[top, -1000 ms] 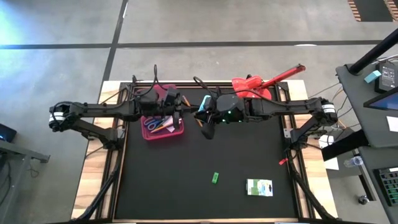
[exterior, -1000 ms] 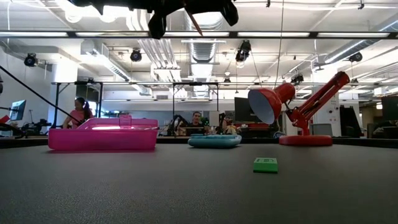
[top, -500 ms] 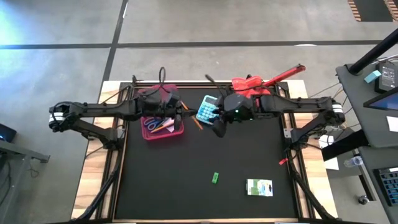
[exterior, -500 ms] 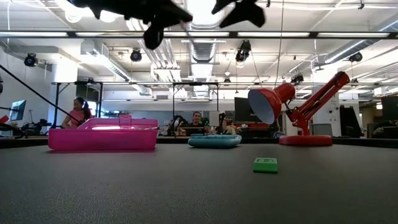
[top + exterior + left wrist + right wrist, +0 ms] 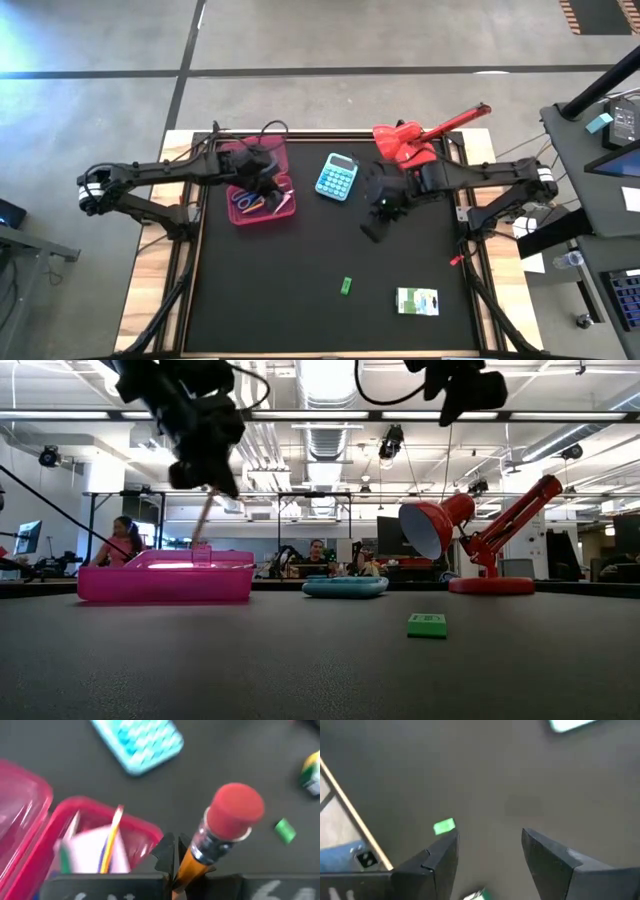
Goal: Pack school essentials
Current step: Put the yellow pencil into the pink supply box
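the left gripper pinches an orange pencil, fingers pressed on its shaft just below the metal band and round red eraser tip. in the low view the pencil hangs tilted above the pink box, its lower end at the box's rim. the left arm stretches level across the table's far side to over the box, where scissors lie. the right gripper hangs empty, fingers spread, above the bare mat near the green eraser, packet and calculator.
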Robot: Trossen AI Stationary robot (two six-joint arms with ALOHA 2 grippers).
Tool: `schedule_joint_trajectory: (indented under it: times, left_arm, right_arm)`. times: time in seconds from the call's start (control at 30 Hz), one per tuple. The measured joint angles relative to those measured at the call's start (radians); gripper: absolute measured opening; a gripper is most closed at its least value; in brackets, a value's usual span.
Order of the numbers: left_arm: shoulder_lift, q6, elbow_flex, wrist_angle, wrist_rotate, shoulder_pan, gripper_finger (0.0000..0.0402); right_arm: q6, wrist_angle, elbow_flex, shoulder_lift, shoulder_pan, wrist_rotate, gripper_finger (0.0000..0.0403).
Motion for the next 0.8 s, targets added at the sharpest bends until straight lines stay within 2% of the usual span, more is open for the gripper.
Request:
schedule_joint_trajectory:
  times: [0.2,0.4,0.6,0.8]
  left_arm:
    - [0.005,0.070,0.027,-0.153,-0.044,0.000,0.0001]
    - [0.005,0.171,0.077,-0.219,-0.140,0.012,0.0001]
    - [0.021,0.205,0.060,-0.276,-0.161,0.019,0.0001]
    - [0.105,0.206,0.052,-0.333,-0.161,0.019,0.0001]
  right_arm:
    - [0.038,-0.002,-0.004,0.034,0.074,-0.029,0.0203]
    - [0.088,-0.002,-0.004,0.076,0.121,-0.056,0.0203]
    - [0.089,0.001,-0.004,0.142,0.160,-0.081,0.0203]
    - [-0.035,0.003,-0.004,0.219,0.191,-0.080,0.0203]
